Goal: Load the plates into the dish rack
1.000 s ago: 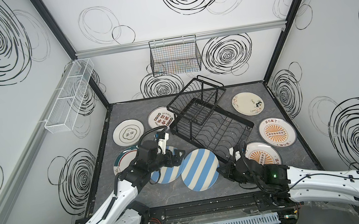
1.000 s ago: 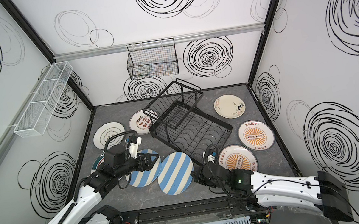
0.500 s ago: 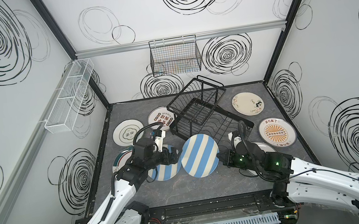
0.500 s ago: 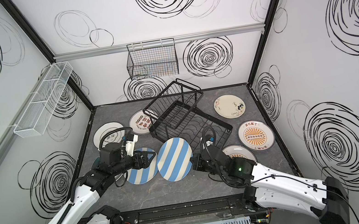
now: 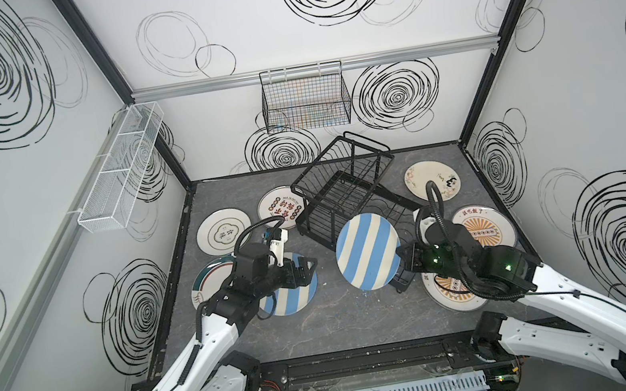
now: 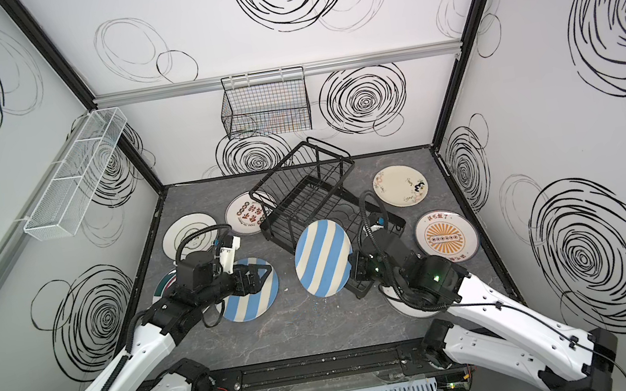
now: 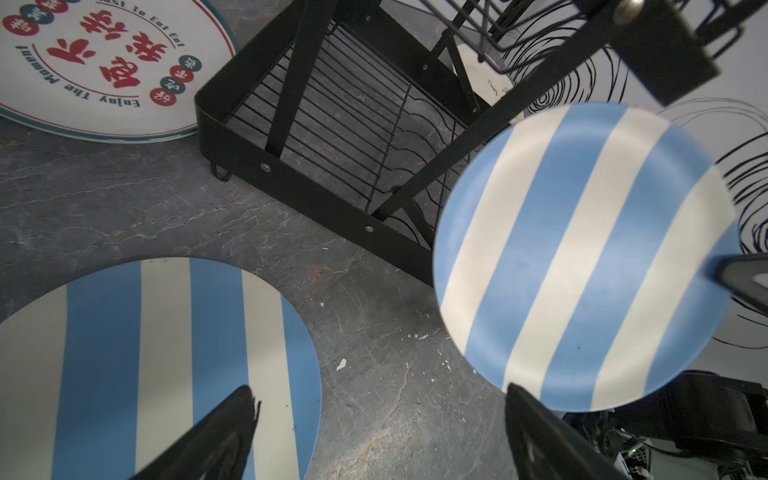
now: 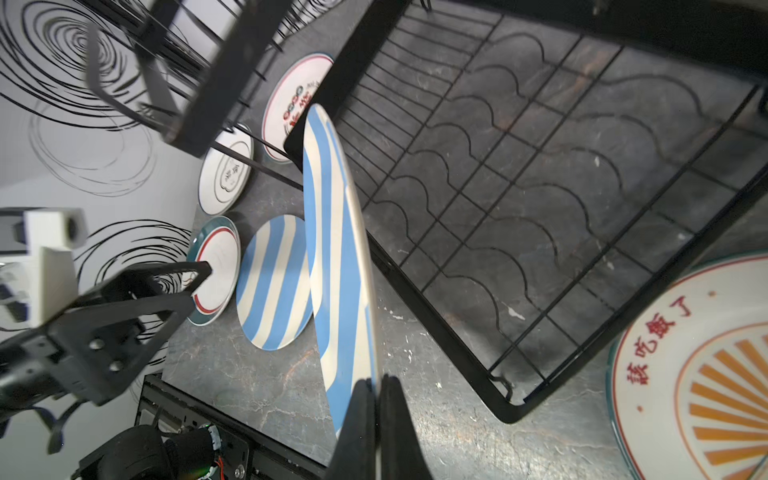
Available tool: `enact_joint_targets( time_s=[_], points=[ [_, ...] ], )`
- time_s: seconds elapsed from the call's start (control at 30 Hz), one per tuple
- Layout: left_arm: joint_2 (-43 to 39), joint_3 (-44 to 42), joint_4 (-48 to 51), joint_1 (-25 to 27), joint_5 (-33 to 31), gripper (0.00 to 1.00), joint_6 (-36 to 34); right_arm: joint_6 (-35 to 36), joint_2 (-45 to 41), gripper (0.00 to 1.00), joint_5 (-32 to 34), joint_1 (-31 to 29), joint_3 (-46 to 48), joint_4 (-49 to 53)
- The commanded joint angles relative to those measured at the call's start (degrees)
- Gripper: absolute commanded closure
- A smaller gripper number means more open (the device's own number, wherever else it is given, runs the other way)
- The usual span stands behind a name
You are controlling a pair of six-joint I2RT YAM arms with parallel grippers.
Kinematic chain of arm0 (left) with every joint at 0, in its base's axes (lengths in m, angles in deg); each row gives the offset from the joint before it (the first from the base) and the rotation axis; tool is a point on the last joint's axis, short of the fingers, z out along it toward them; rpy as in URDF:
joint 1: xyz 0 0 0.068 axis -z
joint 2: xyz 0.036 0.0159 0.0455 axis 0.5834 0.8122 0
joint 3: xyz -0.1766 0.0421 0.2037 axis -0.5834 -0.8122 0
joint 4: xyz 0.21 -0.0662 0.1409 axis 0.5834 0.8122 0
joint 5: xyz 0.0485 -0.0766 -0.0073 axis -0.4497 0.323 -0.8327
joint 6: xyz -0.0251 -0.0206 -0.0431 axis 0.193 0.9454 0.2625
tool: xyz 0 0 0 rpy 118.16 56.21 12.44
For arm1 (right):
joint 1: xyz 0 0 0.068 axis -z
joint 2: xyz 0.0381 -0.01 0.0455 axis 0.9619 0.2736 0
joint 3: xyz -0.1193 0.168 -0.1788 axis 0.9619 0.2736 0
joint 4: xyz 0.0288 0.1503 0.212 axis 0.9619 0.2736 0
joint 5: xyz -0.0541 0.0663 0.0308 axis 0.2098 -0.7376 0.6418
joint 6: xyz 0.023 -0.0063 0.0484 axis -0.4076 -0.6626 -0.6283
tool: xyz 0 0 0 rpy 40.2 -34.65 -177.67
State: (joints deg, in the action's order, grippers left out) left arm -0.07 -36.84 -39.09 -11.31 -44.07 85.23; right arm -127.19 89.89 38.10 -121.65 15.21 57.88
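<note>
Right now the right gripper (image 8: 376, 395) is pinched tight on the rim of a blue-and-cream striped plate (image 5: 368, 251). It holds the plate clear of the table, tipped up nearly on edge, with the striped face turned toward the left arm. The plate hangs at the near edge of the black wire dish rack (image 5: 344, 187), just beside its wavy-wire lower tray (image 8: 540, 187). Whether it touches the frame I cannot tell.

The left gripper (image 7: 380, 388) has its jaws spread wide and grips nothing. It hovers over the second striped plate (image 5: 293, 298), which lies flat on the grey marbled table (image 5: 342, 318).

The other plates lie flat around the rack. A cloud-emblem plate (image 5: 223, 233) and a red-lettered plate (image 5: 279, 208) sit to its left. A green-rimmed plate (image 5: 206, 279) is half hidden under the left arm. On the far right lies a floral plate (image 5: 431, 181). Nearer is an orange sunburst plate (image 5: 482, 228), and another sunburst plate (image 5: 444, 294) is partly covered by the right arm.
</note>
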Motion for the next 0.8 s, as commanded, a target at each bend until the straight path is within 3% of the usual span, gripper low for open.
enact_joint_targets(
  time_s=[0.0,0.37,0.6,0.77],
  points=[
    [0.65,-0.95,-4.57,0.29,-0.87,0.04,2.11,5.60,0.86,1.00,5.31,0.49,-5.06,6.22],
    [0.71,-0.53,-4.95,1.47,-0.42,0.04,1.77,6.50,0.94,1.00,10.20,1.73,-13.08,14.16],
    [1.28,0.68,-4.13,1.53,0.20,0.04,0.90,4.67,4.40,1.00,20.92,2.34,-22.94,24.57],
    [2.59,2.41,-4.14,1.44,1.95,0.04,0.45,7.96,7.97,1.00,26.16,4.32,-29.63,26.87]
  ],
)
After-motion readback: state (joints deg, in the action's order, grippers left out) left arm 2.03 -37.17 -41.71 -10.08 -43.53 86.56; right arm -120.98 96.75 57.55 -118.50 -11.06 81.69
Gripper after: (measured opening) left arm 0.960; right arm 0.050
